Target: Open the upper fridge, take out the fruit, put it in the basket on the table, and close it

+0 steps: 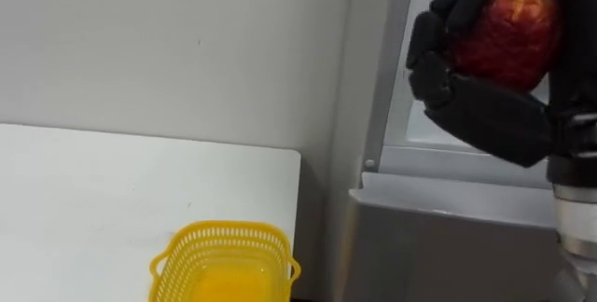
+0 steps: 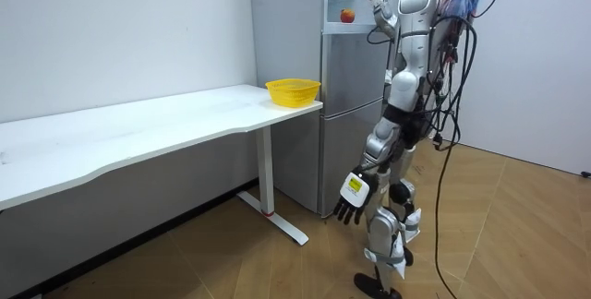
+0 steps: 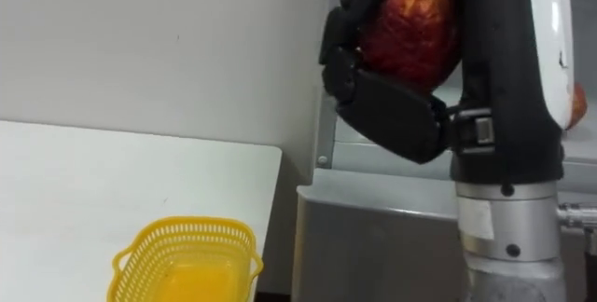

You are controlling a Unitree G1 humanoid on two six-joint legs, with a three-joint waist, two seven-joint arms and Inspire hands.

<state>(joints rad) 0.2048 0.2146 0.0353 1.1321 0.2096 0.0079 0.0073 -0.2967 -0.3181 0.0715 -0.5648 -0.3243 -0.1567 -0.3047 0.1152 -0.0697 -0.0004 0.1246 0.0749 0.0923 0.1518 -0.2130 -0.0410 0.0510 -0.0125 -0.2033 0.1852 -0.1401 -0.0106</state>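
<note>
- Gripping a red apple (image 3: pixel 410 22), the right hand (image 3: pixel 392 106), fingers curled round it, is raised before the upper fridge (image 2: pixel 355 87).
- White tabletop (image 1: pixel 93 199) beside the fridge carries a yellow basket (image 1: pixel 224 260).
- Left hand (image 2: pixel 351 202) hangs relaxed above wooden floor (image 2: pixel 231 262).

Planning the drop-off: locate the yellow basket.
In the left eye view the basket sits bottom centre, at the end of the white table, just left of the fridge.

Basket (image 1: pixel 224 260): yellow plastic lattice, glossy. Worktop (image 1: pixel 93 199): white, smooth, matt. Fridge (image 1: pixel 448 246): grey metal look, smooth, faint sheen. Apple (image 1: pixel 508 32): red mottled skin, dull sheen. Right hand (image 1: pixel 485 106): black plastic shells, matt. Floor (image 2: pixel 231 262): wood herringbone, satin. Wall (image 1: pixel 140 41): pale paint, matt.
</note>
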